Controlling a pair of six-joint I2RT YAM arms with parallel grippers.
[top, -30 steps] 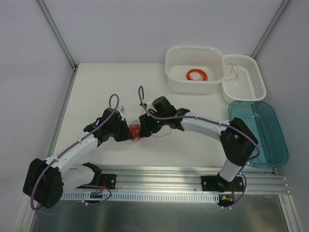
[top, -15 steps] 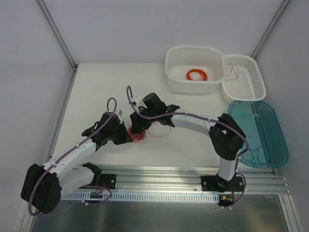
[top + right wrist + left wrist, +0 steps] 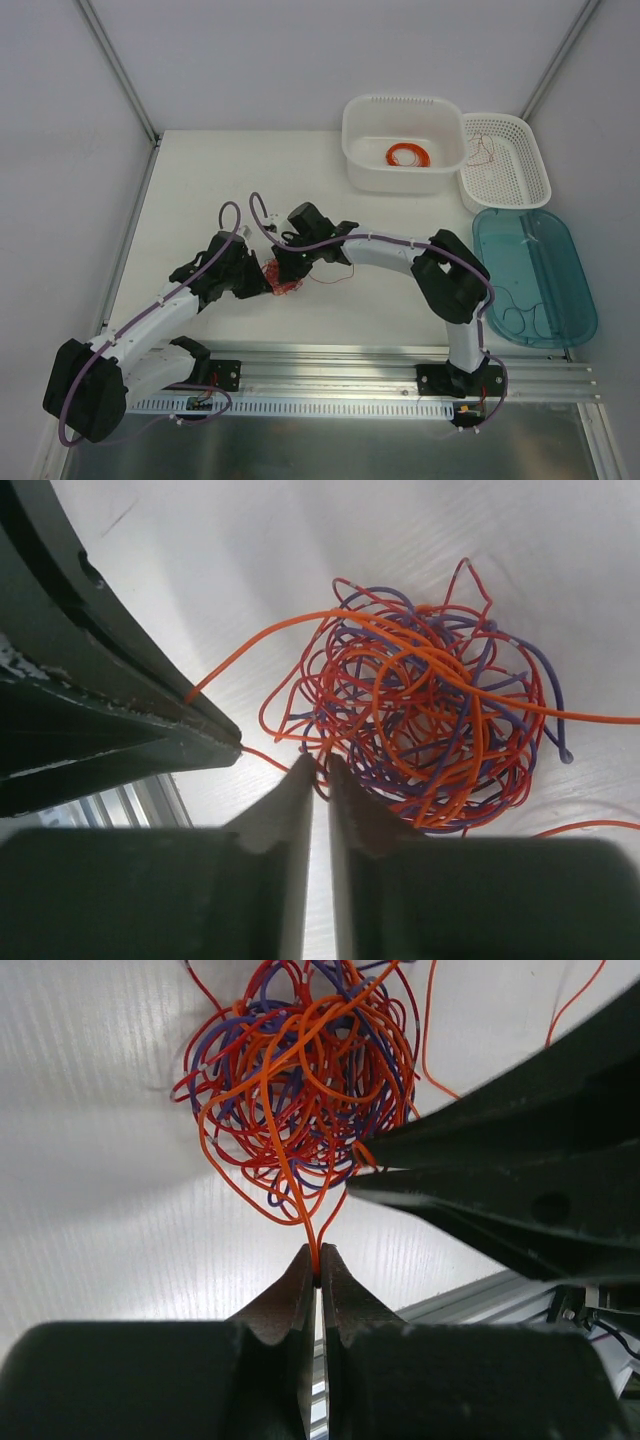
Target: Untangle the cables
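Note:
The cables (image 3: 283,279) form a small scribbly knot of red, orange and dark violet strands on the white table, between both grippers. My left gripper (image 3: 263,284) sits at the knot's left side. In the left wrist view it (image 3: 318,1263) is shut on an orange strand leading up into the cables (image 3: 300,1070). My right gripper (image 3: 287,268) reaches in from the right. In the right wrist view its tips (image 3: 322,770) are pinched together on strands at the lower left edge of the cables (image 3: 430,720). A loose red strand (image 3: 335,276) trails rightward from the knot.
A white tub (image 3: 360,165) at the back right holds a neat orange ring coil (image 3: 408,155). Beside it stands a white perforated basket (image 3: 520,190) with a thin wire. A teal tray (image 3: 580,300) lies at the right edge. An aluminium rail (image 3: 330,365) runs along the near edge.
The right arm swung left into the knot and its jaws closed from wide open onto strands. The left gripper stayed shut on its strand and shifted slightly left.

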